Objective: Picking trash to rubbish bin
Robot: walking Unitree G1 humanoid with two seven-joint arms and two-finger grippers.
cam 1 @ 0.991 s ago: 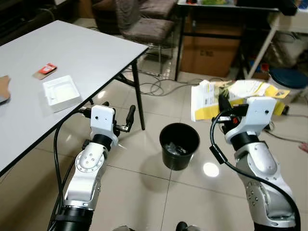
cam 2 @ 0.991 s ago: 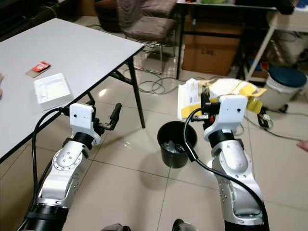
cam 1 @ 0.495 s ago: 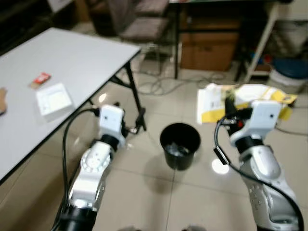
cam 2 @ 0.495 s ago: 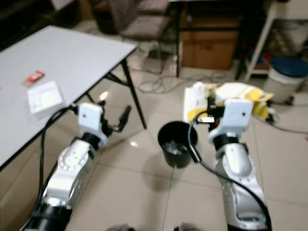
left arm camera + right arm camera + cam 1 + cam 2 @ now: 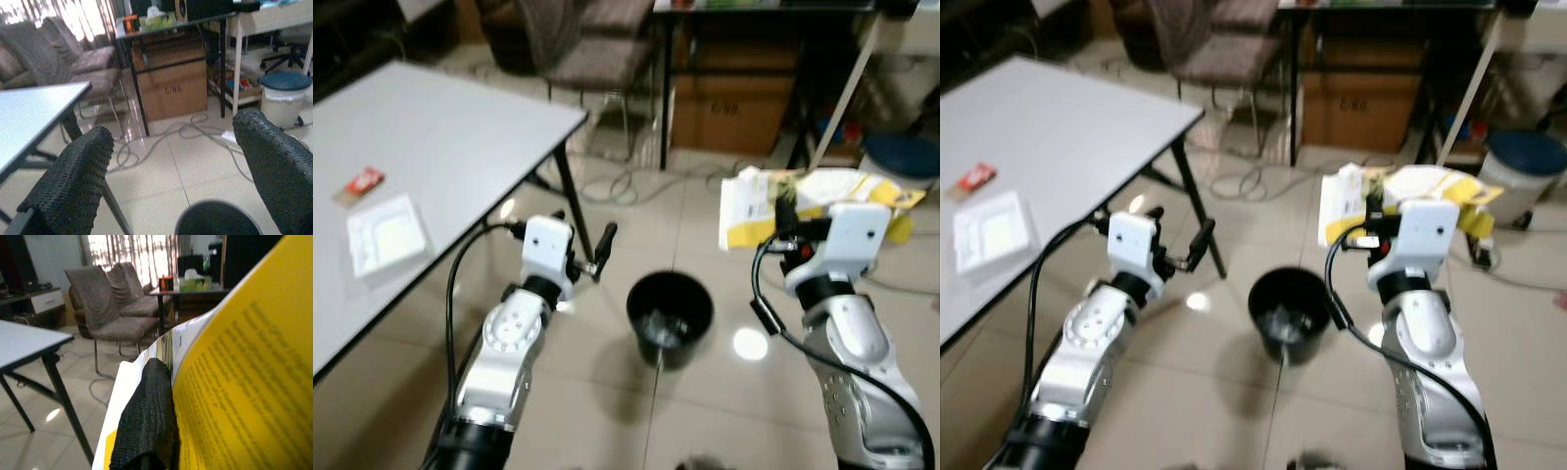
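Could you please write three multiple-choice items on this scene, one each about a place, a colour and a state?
1. Where does the black bin stand?
A. on the table
B. on the floor between the two arms
C. on a chair

2. What colours is the package that the right gripper holds?
A. yellow and white
B. red and black
C. green

3. How is the left gripper?
A. shut on a cup
B. shut on the package
C. open, holding nothing

Key: 1 B, the bin sits on the tiles below both arms. 2 A, the right wrist view shows yellow print and white edges. 3 C, its fingers stand apart.
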